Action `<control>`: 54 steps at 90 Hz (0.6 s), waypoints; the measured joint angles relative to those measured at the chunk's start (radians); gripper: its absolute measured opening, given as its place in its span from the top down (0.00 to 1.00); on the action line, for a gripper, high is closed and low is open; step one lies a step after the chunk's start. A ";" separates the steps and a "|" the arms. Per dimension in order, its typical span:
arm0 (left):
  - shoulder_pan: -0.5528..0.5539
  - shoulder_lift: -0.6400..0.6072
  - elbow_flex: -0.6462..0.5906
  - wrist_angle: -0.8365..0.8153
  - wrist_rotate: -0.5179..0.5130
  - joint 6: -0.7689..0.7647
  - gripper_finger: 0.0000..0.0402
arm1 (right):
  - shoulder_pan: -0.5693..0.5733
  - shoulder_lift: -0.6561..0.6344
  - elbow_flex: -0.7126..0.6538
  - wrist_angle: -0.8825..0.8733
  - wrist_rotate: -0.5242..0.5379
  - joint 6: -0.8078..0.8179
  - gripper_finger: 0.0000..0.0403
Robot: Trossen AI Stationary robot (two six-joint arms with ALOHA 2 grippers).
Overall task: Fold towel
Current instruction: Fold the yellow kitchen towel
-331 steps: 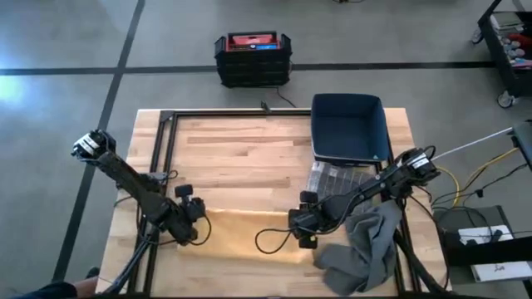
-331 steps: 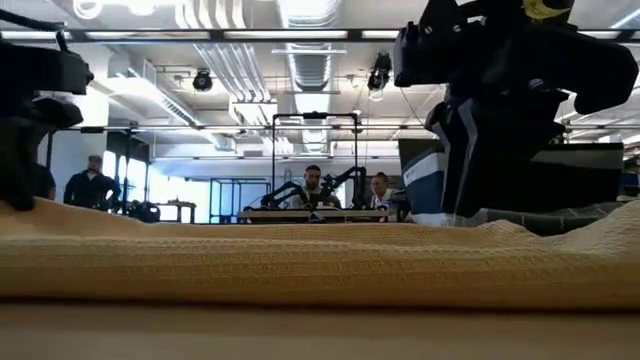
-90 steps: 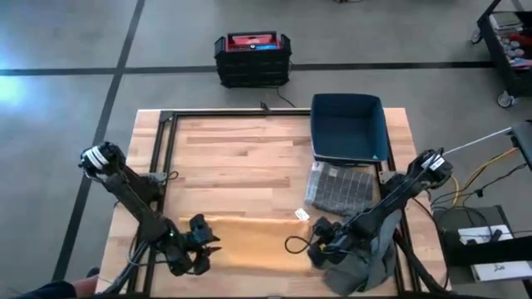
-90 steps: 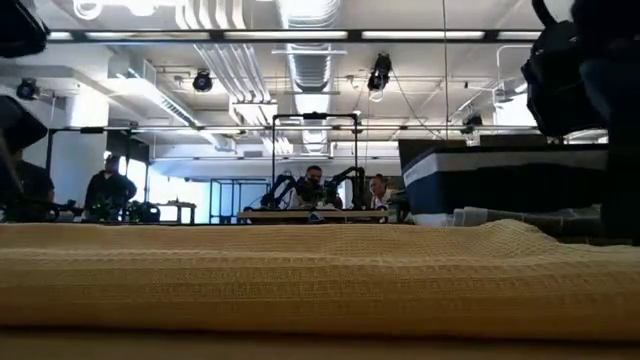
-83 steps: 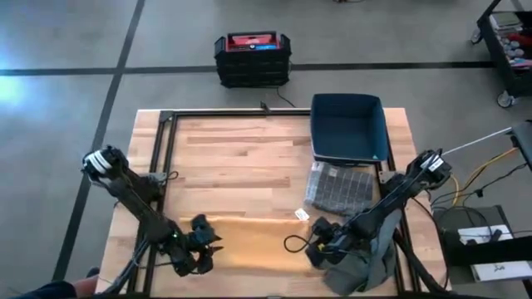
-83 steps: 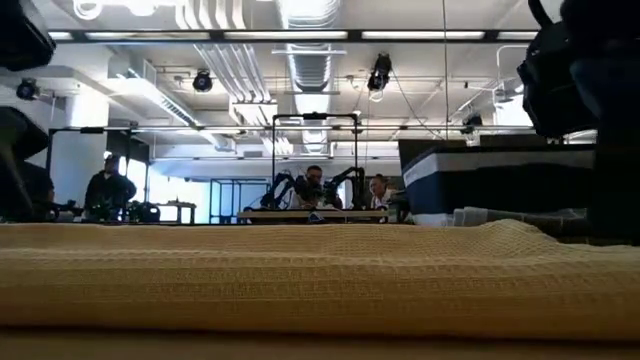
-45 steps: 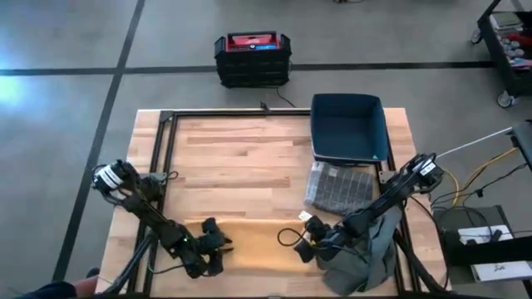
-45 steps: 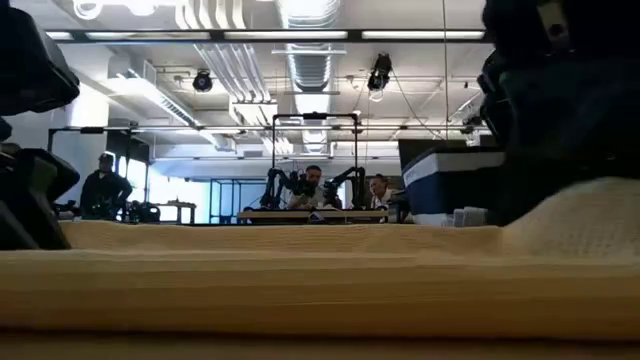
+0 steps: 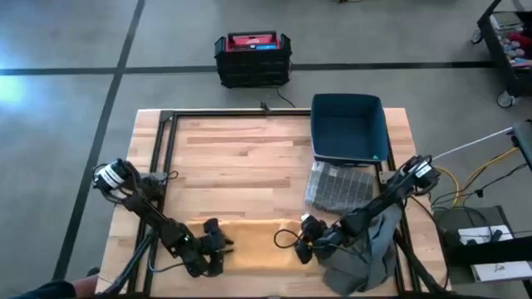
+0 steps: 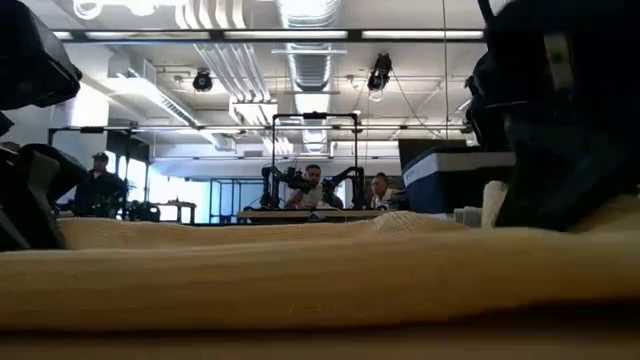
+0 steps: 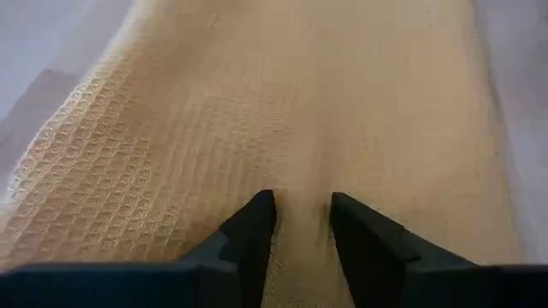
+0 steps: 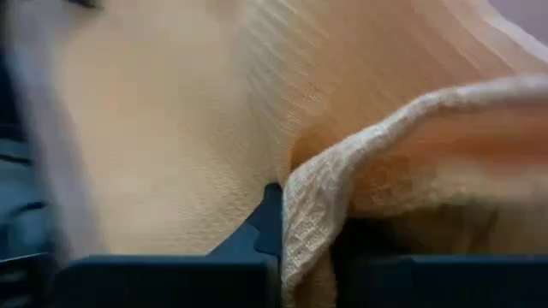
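A yellow waffle-weave towel point(image 9: 253, 241) lies along the table's near edge and fills the low view point(image 10: 300, 270). My left gripper point(image 9: 218, 245) sits low over the towel's left end, shut on cloth point(image 11: 301, 227). My right gripper point(image 9: 301, 242) is at the towel's right end, shut on its edge point(image 12: 308, 248). In the low view that right end point(image 10: 600, 215) stands raised above the rest, which stays flat on the wood. My left gripper pinches a low ridge of the towel point(image 11: 301, 192) near its left end between its two fingers. The fingers slant down from the table's left side. The cloth around them stays on the table. My right gripper pinches the towel's right hem point(image 12: 312, 197) between its two fingers, coming from the table's right side. The hem curls up as a fold, lifted off the layer beneath. One layer or several, I cannot tell.
A blue bin point(image 9: 349, 124) stands at the far right, with a folded grey checked cloth point(image 9: 339, 184) in front of it. A heap of grey cloth point(image 9: 370, 249) lies under my right arm. A black frame point(image 9: 162, 166) runs along the table's left side.
Both grippers have closed in on each other along the near edge, the left going right and the right going left. The right has lifted the towel's right edge, but the towel still spans about the same width. The middle stays flat.
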 joint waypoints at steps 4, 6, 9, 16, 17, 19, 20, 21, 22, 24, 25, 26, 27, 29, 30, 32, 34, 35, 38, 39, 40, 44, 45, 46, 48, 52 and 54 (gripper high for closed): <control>0.000 -0.034 0.000 -0.017 0.035 0.000 0.74 | -0.001 -0.032 0.000 -0.061 0.000 0.002 0.97; 0.000 -0.055 0.000 -0.030 0.057 -0.004 0.75 | -0.001 -0.051 0.000 -0.093 -0.001 0.003 0.98; 0.000 -0.087 0.000 -0.052 0.087 -0.019 0.75 | 0.001 -0.078 0.000 -0.136 -0.007 0.006 0.99; -0.007 -0.138 0.001 -0.099 0.140 -0.087 0.77 | 0.004 -0.152 0.000 -0.260 -0.039 0.015 0.99; -0.009 -0.143 0.001 -0.105 0.142 -0.096 0.78 | 0.004 -0.161 0.000 -0.274 -0.042 0.017 0.99; -0.015 -0.150 0.001 -0.119 0.143 -0.109 0.78 | 0.004 -0.181 0.000 -0.302 -0.048 0.019 0.99; -0.017 -0.153 0.000 -0.123 0.142 -0.113 0.79 | 0.004 -0.190 0.000 -0.316 -0.049 0.019 0.99; -0.018 -0.155 0.000 -0.126 0.142 -0.116 0.79 | 0.003 -0.200 0.000 -0.329 -0.050 0.018 0.99; -0.019 -0.156 -0.001 -0.128 0.141 -0.117 0.79 | 0.002 -0.209 0.000 -0.342 -0.050 0.018 0.99; -0.021 -0.157 -0.001 -0.129 0.137 -0.118 0.80 | -0.001 -0.227 0.001 -0.366 -0.050 0.015 0.99; -0.022 -0.157 -0.001 -0.128 0.135 -0.118 0.80 | -0.003 -0.236 0.001 -0.377 -0.051 0.014 0.99; -0.022 -0.156 -0.001 -0.127 0.131 -0.119 0.81 | -0.004 -0.244 0.001 -0.387 -0.051 0.012 0.99; -0.022 -0.154 -0.001 -0.124 0.126 -0.119 0.81 | -0.005 -0.252 0.001 -0.397 -0.053 0.009 0.99; -0.022 -0.148 -0.001 -0.119 0.117 -0.120 0.81 | -0.007 -0.269 0.001 -0.418 -0.054 0.007 0.99; -0.021 -0.145 -0.001 -0.116 0.113 -0.120 0.82 | -0.009 -0.277 0.001 -0.429 -0.054 0.006 0.99; -0.018 -0.135 -0.001 -0.107 0.106 -0.121 0.82 | -0.011 -0.293 0.002 -0.448 -0.057 0.004 0.99; -0.015 -0.123 -0.001 -0.100 0.100 -0.120 0.83 | -0.014 -0.308 0.002 -0.466 -0.058 0.004 1.00; -0.013 -0.115 -0.001 -0.097 0.097 -0.120 0.83 | -0.015 -0.315 0.002 -0.475 -0.059 0.004 1.00; -0.005 -0.091 -0.001 -0.084 0.086 -0.117 0.83 | -0.016 -0.337 0.002 -0.504 -0.061 0.000 1.00; -0.002 -0.082 -0.001 -0.080 0.086 -0.116 0.84 | -0.016 -0.344 0.002 -0.513 -0.061 -0.002 1.00; 0.001 -0.074 -0.001 -0.076 0.085 -0.117 0.84 | -0.016 -0.351 0.002 -0.522 -0.061 -0.003 1.00; 0.011 -0.037 0.000 -0.056 0.085 -0.119 0.85 | -0.016 -0.376 0.002 -0.553 -0.064 -0.003 1.00; 0.014 -0.027 0.000 -0.050 0.085 -0.122 0.85 | -0.016 -0.382 0.002 -0.561 -0.066 -0.003 1.00; 0.017 -0.018 0.000 -0.045 0.084 -0.125 0.85 | -0.016 -0.386 0.002 -0.568 -0.067 -0.002 1.00; 0.022 0.000 0.002 -0.033 0.076 -0.132 0.85 | -0.016 -0.395 0.003 -0.583 -0.069 -0.002 1.00; 0.033 0.031 0.013 -0.002 0.070 -0.139 0.85 | -0.016 -0.406 0.004 -0.614 -0.081 -0.002 1.00; 0.039 0.046 0.017 0.017 0.069 -0.141 0.85 | -0.016 -0.408 0.004 -0.631 -0.088 -0.001 1.00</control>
